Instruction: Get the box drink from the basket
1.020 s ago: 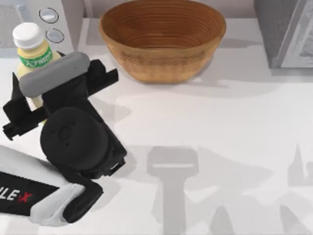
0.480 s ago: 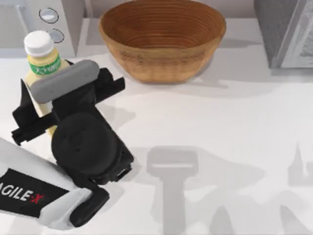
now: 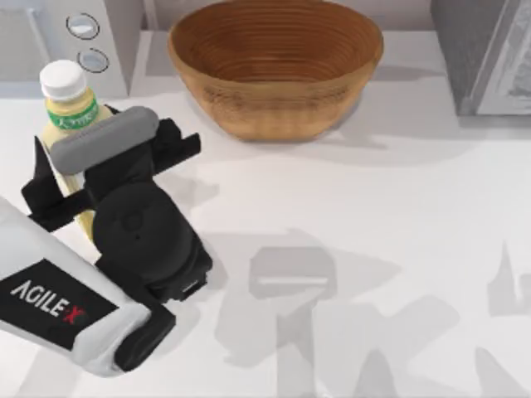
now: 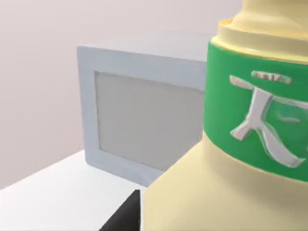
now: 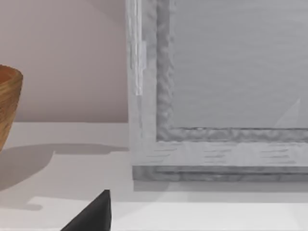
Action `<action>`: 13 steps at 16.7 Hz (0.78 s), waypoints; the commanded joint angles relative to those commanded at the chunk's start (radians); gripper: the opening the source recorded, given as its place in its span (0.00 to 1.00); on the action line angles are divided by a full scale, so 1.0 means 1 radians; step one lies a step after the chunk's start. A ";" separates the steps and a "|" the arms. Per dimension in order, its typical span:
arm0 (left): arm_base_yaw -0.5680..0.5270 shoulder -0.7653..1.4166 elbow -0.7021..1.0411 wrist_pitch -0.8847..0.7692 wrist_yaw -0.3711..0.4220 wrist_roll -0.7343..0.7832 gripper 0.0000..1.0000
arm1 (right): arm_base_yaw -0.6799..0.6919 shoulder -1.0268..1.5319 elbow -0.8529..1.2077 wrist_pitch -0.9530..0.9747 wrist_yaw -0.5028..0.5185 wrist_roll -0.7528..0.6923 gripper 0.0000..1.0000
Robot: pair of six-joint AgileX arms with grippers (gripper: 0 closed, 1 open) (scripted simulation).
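Observation:
The box drink, pale yellow with a green neck band and white cap, stands upright at the table's left with my left gripper shut on its body. It is outside the basket, a wide tan woven bowl at the back centre with nothing inside. The left wrist view has the box drink very close, its green band facing the camera. Part of my right gripper shows in the right wrist view, off to the right of the basket.
A white appliance with round knobs stands at the back left, right behind the carton, and appears as a white box in the left wrist view. A grey appliance stands at the back right. Arm shadows lie across the white tabletop.
My left gripper, still holding the box drink, has shifted a little right and toward the front, and the carton looks lower. The arm shadows on the table have moved.

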 joint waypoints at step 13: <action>0.051 0.055 0.001 -0.011 0.052 -0.070 0.38 | 0.000 0.000 0.000 0.000 0.000 0.000 1.00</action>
